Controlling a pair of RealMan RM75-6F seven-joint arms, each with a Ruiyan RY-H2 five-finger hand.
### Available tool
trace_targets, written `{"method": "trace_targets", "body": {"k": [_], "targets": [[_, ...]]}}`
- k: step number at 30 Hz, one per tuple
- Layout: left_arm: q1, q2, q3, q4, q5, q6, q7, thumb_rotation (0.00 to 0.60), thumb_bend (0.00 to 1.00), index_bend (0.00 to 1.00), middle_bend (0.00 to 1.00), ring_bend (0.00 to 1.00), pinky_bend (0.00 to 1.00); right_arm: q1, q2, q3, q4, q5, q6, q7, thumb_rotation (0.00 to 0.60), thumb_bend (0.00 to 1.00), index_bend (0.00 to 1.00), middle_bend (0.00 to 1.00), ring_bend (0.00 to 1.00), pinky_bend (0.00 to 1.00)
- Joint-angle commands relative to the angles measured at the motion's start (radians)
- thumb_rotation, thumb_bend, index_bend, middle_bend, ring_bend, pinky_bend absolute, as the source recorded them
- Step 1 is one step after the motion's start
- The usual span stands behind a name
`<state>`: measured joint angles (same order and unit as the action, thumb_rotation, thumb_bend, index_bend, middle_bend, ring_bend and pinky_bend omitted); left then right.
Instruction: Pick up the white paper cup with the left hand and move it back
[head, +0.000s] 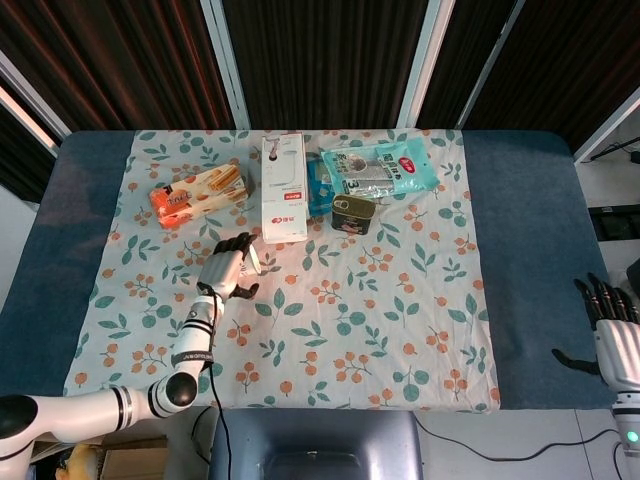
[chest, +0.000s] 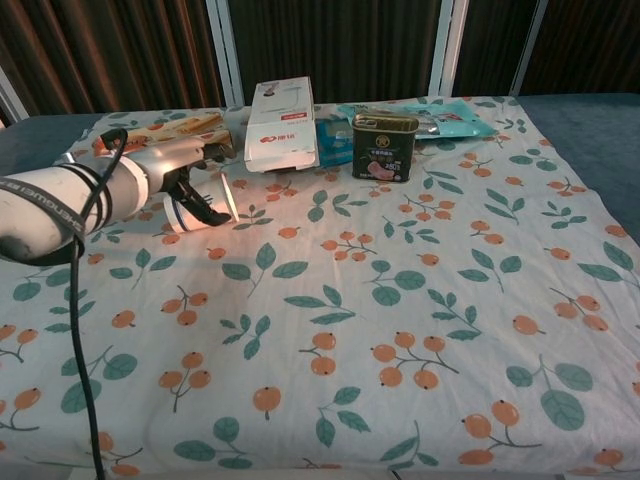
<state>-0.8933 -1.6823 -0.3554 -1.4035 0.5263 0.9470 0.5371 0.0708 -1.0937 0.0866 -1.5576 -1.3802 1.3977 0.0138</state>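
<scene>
The white paper cup (chest: 203, 208) lies on its side in my left hand (chest: 183, 172), mouth turned to the right, with the fingers wrapped over and under it. It hovers low over the flowered cloth, just in front of the biscuit packet; whether it touches the cloth is unclear. In the head view the left hand (head: 228, 270) covers nearly all of the cup (head: 255, 262), leaving only a white sliver. My right hand (head: 611, 334) hangs off the table's right edge with its fingers spread and nothing in it.
Along the back of the cloth stand an orange biscuit packet (head: 198, 194), a long white box (head: 283, 188), a dark green can (head: 353, 214) and a teal bag (head: 385, 166). The box (chest: 281, 123) and packet (chest: 160, 130) are close behind the cup.
</scene>
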Motion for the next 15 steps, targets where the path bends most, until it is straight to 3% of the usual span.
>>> {"method": "trace_targets", "body": {"k": [1, 11, 15], "targets": [[-0.040, -0.034, -0.010, 0.019, -0.064, 0.036, 0.049, 0.600, 0.30, 0.00, 0.00, 0.00, 0.00, 0.000, -0.001, 0.000, 0.001, 0.002, -0.002, 0.000, 0.600, 0.11, 0.00, 0.00, 0.00, 0.00], [-0.101, -0.106, -0.005, 0.135, -0.156, 0.068, 0.129, 0.600, 0.30, 0.00, 0.01, 0.00, 0.00, -0.006, 0.008, -0.002, 0.007, 0.006, -0.005, 0.026, 0.600, 0.11, 0.00, 0.00, 0.00, 0.00], [-0.107, -0.128, -0.012, 0.179, -0.158, 0.069, 0.126, 0.600, 0.30, 0.00, 0.06, 0.00, 0.00, -0.007, 0.013, -0.003, 0.015, 0.007, -0.008, 0.037, 0.600, 0.11, 0.00, 0.00, 0.00, 0.00]]}}
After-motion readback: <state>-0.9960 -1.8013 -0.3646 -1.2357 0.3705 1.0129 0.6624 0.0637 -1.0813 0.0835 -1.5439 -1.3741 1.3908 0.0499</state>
